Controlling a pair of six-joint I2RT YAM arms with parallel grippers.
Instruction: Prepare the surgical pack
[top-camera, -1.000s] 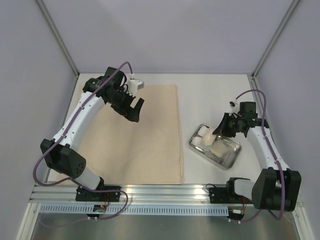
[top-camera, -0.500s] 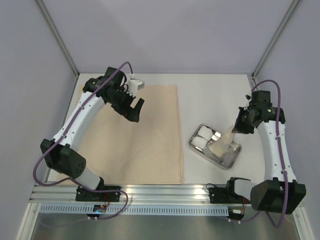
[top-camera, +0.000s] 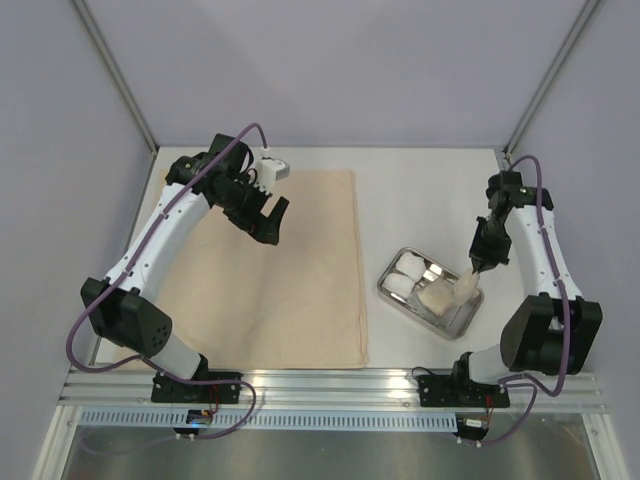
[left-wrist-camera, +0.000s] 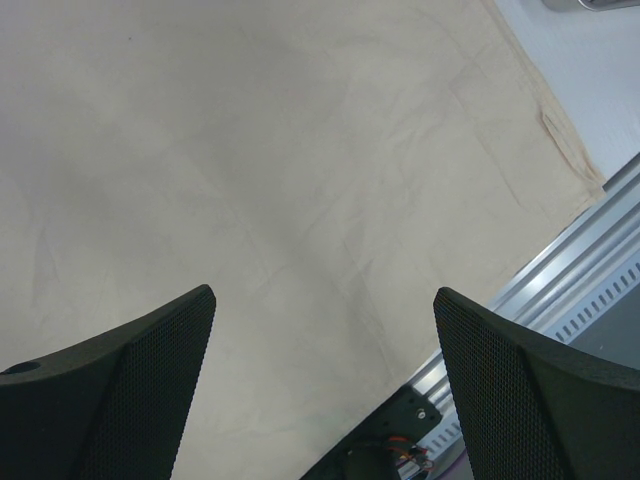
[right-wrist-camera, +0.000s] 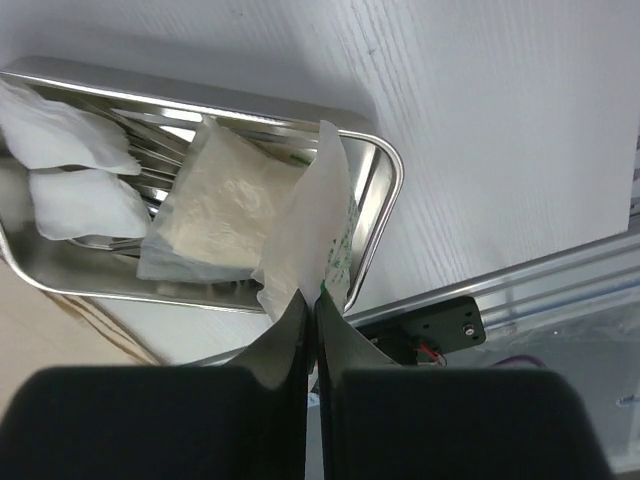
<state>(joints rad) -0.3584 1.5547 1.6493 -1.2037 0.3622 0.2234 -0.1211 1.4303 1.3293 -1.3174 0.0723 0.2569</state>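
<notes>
Beige cloth (top-camera: 290, 280) spread flat, left; steel tray (top-camera: 386, 287) right, angled, holding white gauze squares (top-camera: 407, 274), clear packet (top-camera: 438, 298).

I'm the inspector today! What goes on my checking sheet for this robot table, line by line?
surface: white table, with a silver rail along its near edge.
job's things: large beige cloth sheet spread flat on the left; small shiny steel tray on the right, holding white gauze squares, partly covered metal instruments and a flat see-through packet.
clutter: nothing seen.
grippers: left gripper open above the cloth, holding nothing; right gripper shut on a thin white packet hanging into the tray.
cables: purple cables run along both arms.
surroundings: pale lilac walls around the table.
</notes>
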